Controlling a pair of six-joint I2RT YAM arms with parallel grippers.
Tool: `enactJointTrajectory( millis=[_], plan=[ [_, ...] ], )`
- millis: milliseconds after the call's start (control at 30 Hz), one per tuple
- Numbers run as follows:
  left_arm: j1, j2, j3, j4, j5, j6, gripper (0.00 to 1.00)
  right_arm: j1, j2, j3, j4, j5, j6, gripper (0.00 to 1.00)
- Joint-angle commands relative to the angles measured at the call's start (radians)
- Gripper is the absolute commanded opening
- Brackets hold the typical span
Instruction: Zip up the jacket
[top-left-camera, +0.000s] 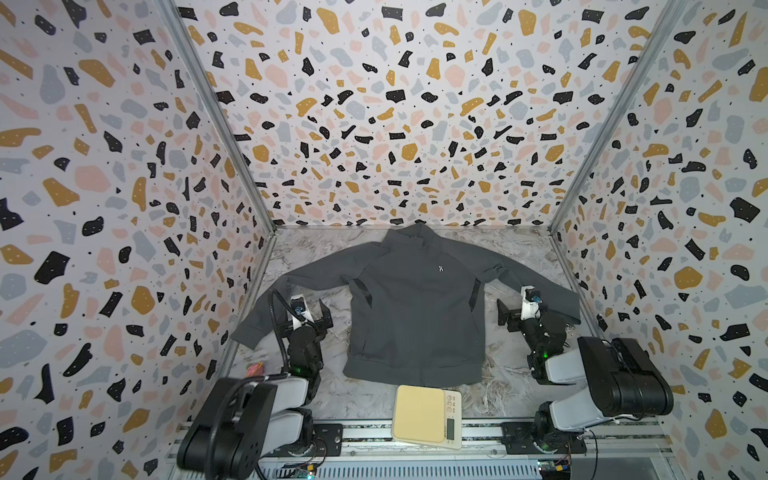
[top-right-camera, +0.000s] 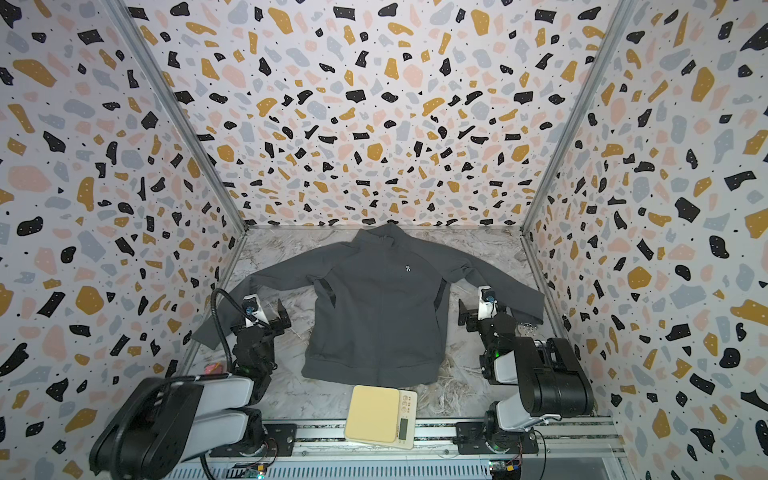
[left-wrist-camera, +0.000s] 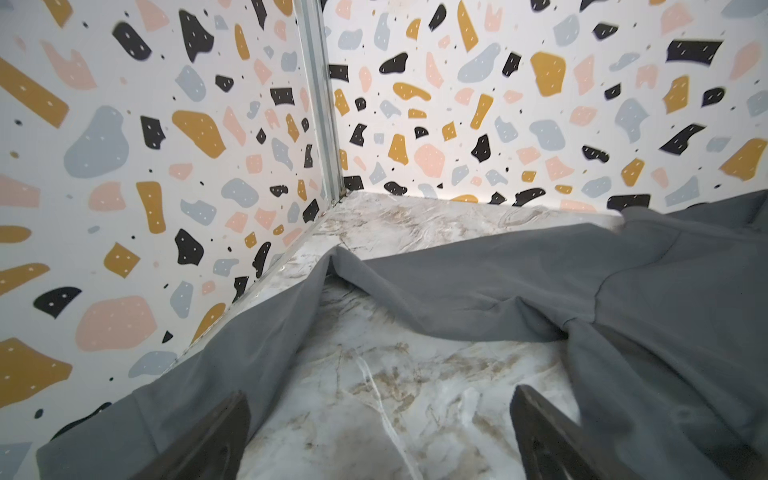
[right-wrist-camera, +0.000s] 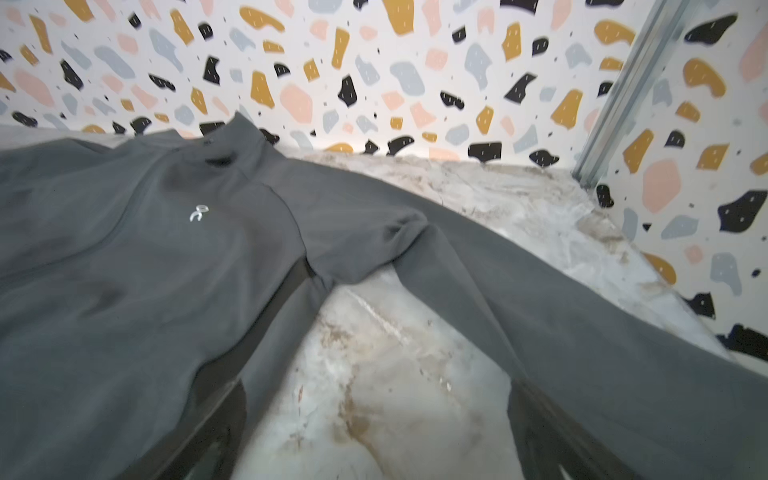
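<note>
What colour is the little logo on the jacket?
White. The logo shows best in the right wrist view, on the dark grey jacket.

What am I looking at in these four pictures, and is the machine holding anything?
Two robot arms stand at the near edge of a marble-look table. Two pictures look down from a camera head overhead; the other two come from a camera on each arm's wrist. A dark grey jacket lies front up, sleeves spread, with a kitchen scale near its hem. The left hand and right hand are both open and hold nothing, each over bare table between the jacket's body and a sleeve.
</note>
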Motion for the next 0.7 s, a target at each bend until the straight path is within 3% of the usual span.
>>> enactJointTrajectory(
  millis=[0, 67, 133, 233, 267, 667],
  plan=[
    [0.011, 0.109, -0.002, 0.280, 0.066, 0.044, 1.00, 0.012, -0.019, 0.000, 0.044, -0.002, -0.008, 0.99],
    [0.020, 0.010, 0.068, -0.016, 0.141, 0.052, 1.00, 0.029, -0.020, -0.003, 0.044, 0.058, -0.002, 0.99],
    [0.032, 0.097, 0.068, 0.136, 0.152, 0.049, 1.00, 0.040, -0.019, 0.015, 0.019, 0.110, 0.005, 0.99],
    [0.032, 0.037, 0.120, -0.076, 0.017, -0.017, 1.00, 0.053, -0.010, 0.064, -0.062, 0.142, 0.001, 0.99],
    [0.032, 0.051, 0.109, -0.019, 0.002, -0.012, 1.00, 0.062, -0.009, 0.062, -0.058, 0.159, -0.004, 0.99],
    [0.028, 0.049, 0.116, -0.041, 0.021, -0.003, 1.00, 0.062, -0.009, 0.062, -0.058, 0.160, -0.003, 0.99]
  ],
)
